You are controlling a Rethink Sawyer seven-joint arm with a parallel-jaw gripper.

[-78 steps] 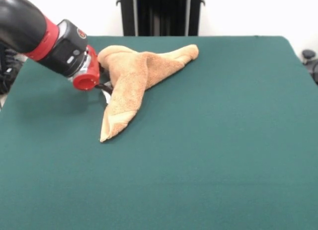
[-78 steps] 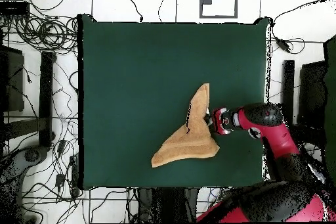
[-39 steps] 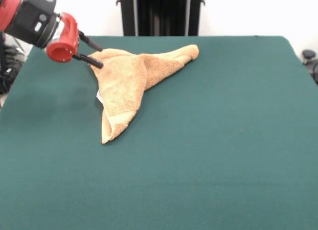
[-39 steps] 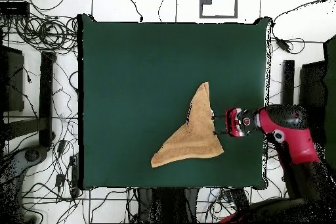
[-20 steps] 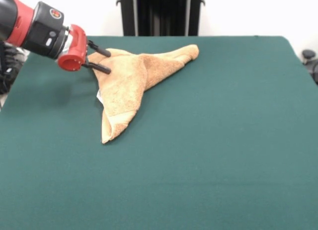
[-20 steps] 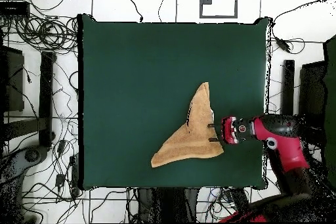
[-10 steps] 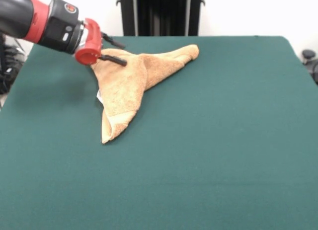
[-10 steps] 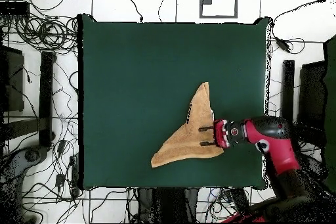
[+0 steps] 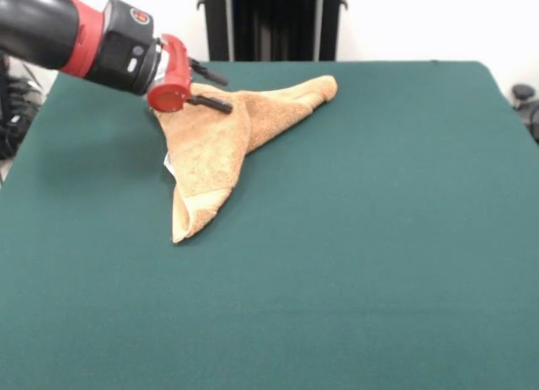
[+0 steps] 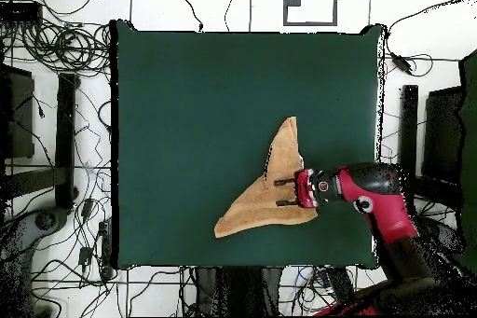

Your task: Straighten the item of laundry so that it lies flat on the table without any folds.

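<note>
As the arm slides in from the side, front view: the gripper (image 9: 210, 88), fingers spread and empty, now reaches over the folded towel (image 9: 221, 143) on the green surface (image 9: 379, 238). Overhead: gripper (image 10: 283, 193) further over the towel (image 10: 270, 193), nearer the robot's edge; a regrasp looks likely.

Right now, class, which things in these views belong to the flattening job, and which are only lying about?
For the job:
- towel, folded into a three-pointed heap
- green table
- gripper, fingers open over the towel

Lying about:
- cables on the floor round the table
</note>
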